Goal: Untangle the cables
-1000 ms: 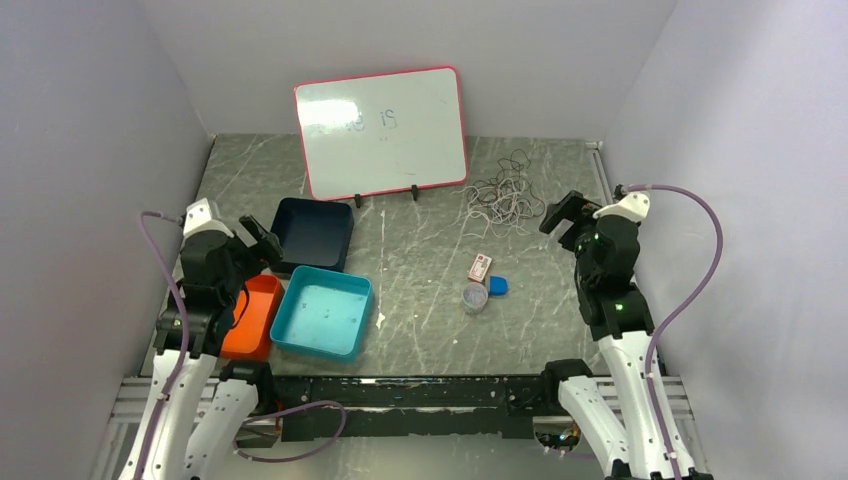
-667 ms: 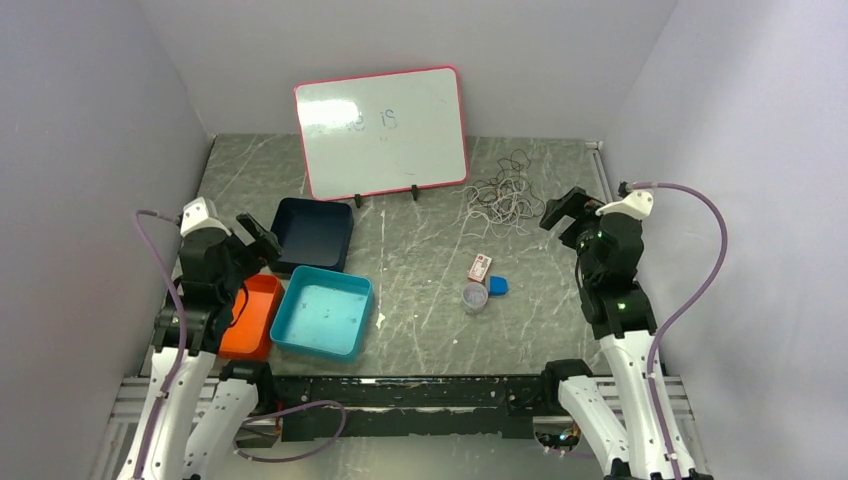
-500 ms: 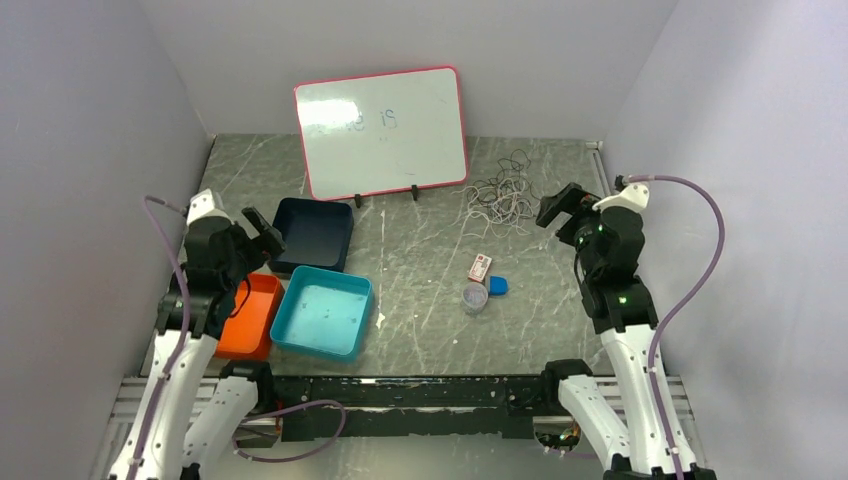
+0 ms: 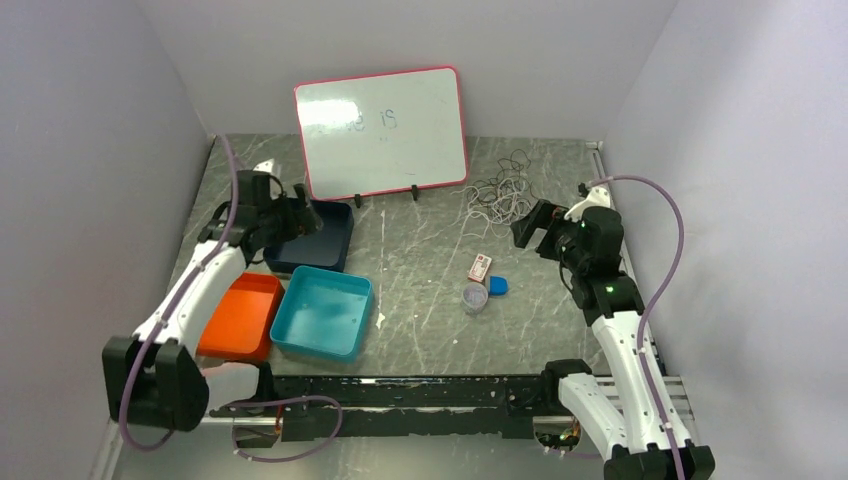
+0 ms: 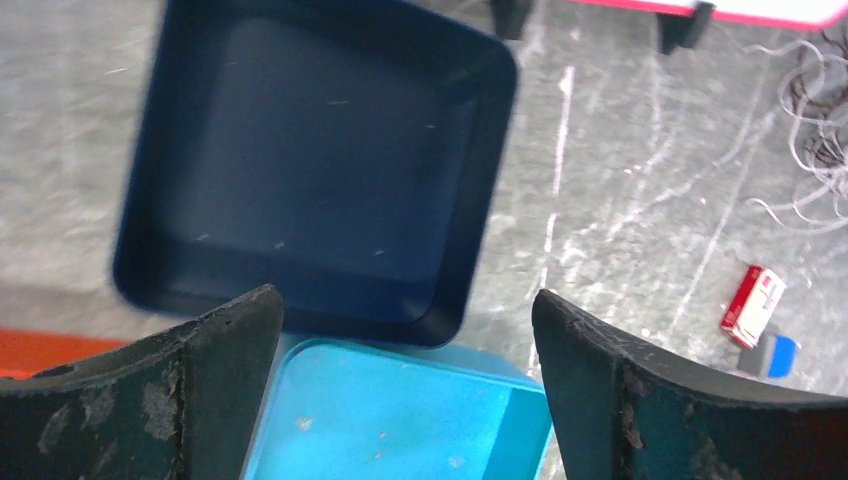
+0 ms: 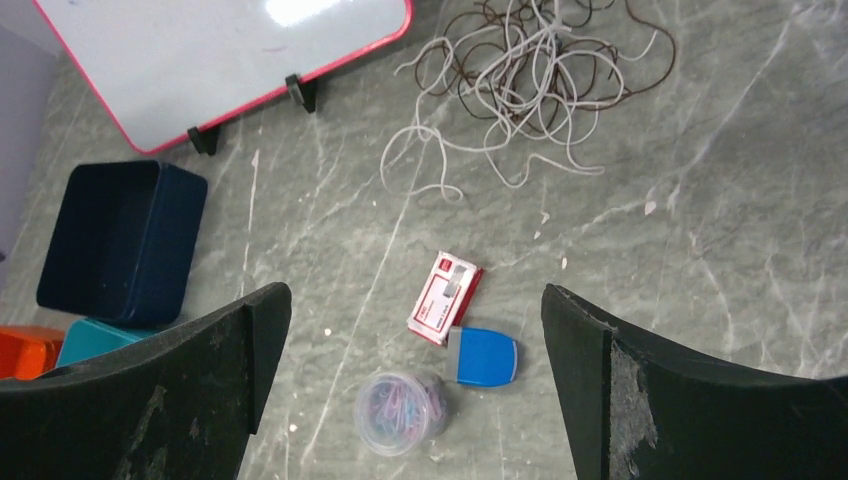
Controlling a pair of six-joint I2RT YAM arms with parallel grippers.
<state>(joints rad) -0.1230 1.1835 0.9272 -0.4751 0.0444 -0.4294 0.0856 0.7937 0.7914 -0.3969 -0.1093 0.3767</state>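
The cables [image 4: 500,193] lie in one tangled heap of thin white and dark strands on the grey table, at the back right beside the whiteboard. The heap shows at the top of the right wrist view [image 6: 530,80] and at the right edge of the left wrist view [image 5: 815,130]. My right gripper [image 4: 527,225] is open and empty, raised just in front of and to the right of the heap; in its wrist view [image 6: 415,300] the jaws stand wide apart. My left gripper [image 4: 300,215] is open and empty over the dark blue tray, far from the cables; its wrist view [image 5: 405,310] shows its jaws wide apart.
A pink-framed whiteboard [image 4: 380,130] stands at the back. A dark blue tray [image 4: 335,205], a teal tray [image 4: 322,345] and an orange tray [image 4: 240,315] sit at the left. A red-white small box [image 4: 480,266], a blue item [image 4: 498,285] and a clear jar of paper clips [image 4: 475,297] lie mid-table.
My left arm has reached forward and right, from beside the orange tray to over the dark blue tray. My right gripper has moved left, closer to the cables. Both stay open.
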